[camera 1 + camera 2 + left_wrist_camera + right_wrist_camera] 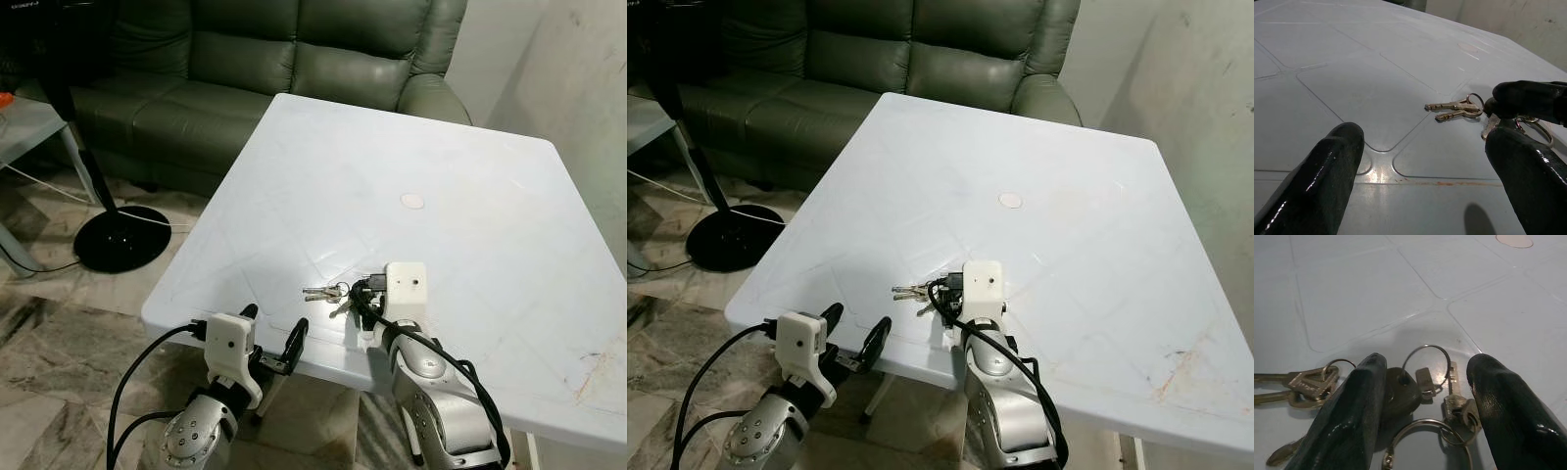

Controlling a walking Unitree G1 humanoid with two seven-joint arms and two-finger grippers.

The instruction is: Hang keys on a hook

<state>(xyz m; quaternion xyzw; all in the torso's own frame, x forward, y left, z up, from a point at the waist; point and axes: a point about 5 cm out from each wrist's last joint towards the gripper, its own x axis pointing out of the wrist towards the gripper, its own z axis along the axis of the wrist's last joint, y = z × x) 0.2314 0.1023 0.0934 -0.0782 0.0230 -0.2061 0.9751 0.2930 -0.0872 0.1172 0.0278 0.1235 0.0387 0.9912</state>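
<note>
A bunch of keys [328, 292] on metal rings lies flat on the white plastic table [392, 127], close to its front edge. My right gripper [361, 299] rests low over the bunch, open. In the right wrist view its two black fingers [1347, 416] straddle the key rings [1425, 363], touching the table, with two brass keys [1303, 384] lying outside one finger. My left gripper [274, 333] is open at the table's front edge, left of the keys and apart from them. In the left wrist view the keys [1457, 105] lie ahead, beside the right gripper's finger [1533, 100].
A small round white disc [412, 201] sits mid-table. A green leather sofa [294, 59] stands behind the table. A black fan base [122, 238] with cables is on the marble floor at left. A pale wall [578, 88] runs along the right.
</note>
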